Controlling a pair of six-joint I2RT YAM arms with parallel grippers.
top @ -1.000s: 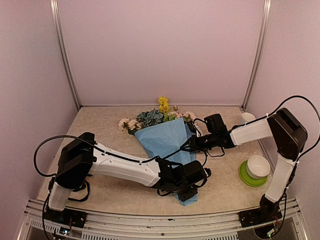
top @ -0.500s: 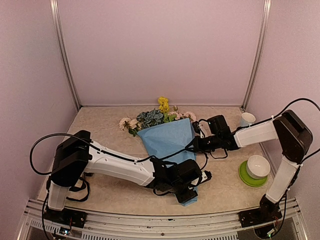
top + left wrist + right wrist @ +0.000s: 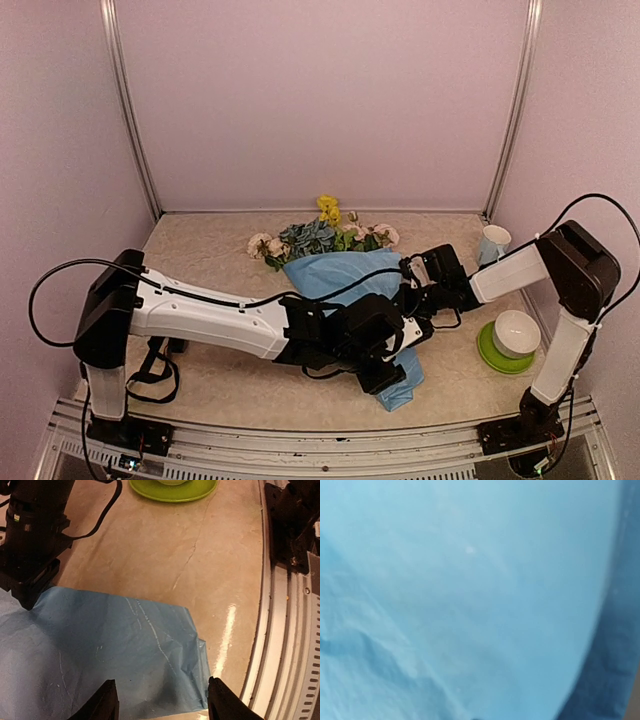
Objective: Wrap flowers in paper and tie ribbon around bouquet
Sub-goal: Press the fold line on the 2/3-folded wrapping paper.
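The bouquet (image 3: pixel 345 275) is lying in the middle of the counter (image 3: pixel 220 255). The flowers (image 3: pixel 318 235) are pointing to the far side, with yellow, pink and blue-green heads showing above the wrap. The narrow end of the cone is pointing near and a little right.

The left arm is reaching across from the near left, and the left gripper (image 3: pixel 162 702) is hanging low over that narrow end. Its jaws are standing well apart and holding nothing. In the left wrist view the light blue paper (image 3: pixel 100 650) is lying creased under and between them, its corner ending just short of the counter's near rail.

The right arm is reaching in from the right. The right gripper (image 3: pixel 413 293) is resting its tip on the right edge of the wrap, about midway along the cone. Its jaws are closed; I cannot tell whether they are pinching the sheet. The right wrist view is showing only pale blue paper, with a darker blue strip down its right side.

To the right, a white bowl (image 3: pixel 517 332) is sitting on a green saucer (image 3: pixel 497 362), and a pale cup (image 3: pixel 493 241) is standing further back.
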